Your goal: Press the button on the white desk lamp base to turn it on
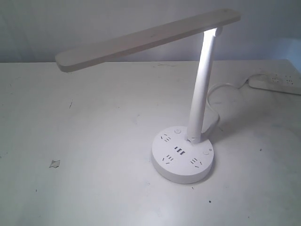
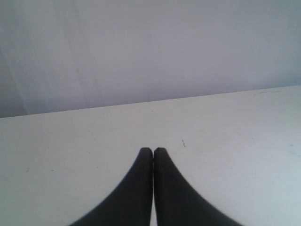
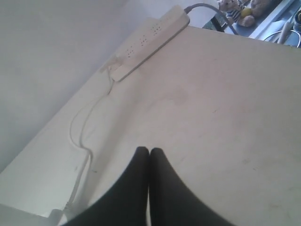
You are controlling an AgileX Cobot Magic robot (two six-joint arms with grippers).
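The white desk lamp [image 1: 202,89] stands right of centre on the white table in the exterior view, its flat bar head [image 1: 146,40] reaching down and to the left. The pole glows brightly just under the head. Its round lamp base [image 1: 182,156] carries socket holes, USB slots and two small round buttons, one at the back [image 1: 177,131] and one at the right [image 1: 206,151]. Neither gripper appears in the exterior view. My left gripper [image 2: 153,150] is shut over bare table. My right gripper [image 3: 149,150] is shut, empty, beside the lamp's cord [image 3: 80,141].
A white power strip [image 1: 275,83] lies at the table's far right edge, also seen in the right wrist view [image 3: 148,40]. The lamp's cord [image 1: 221,101] loops from the base toward it. A small scrap [image 1: 55,163] lies at the left front. Toys [image 3: 242,12] sit beyond the table.
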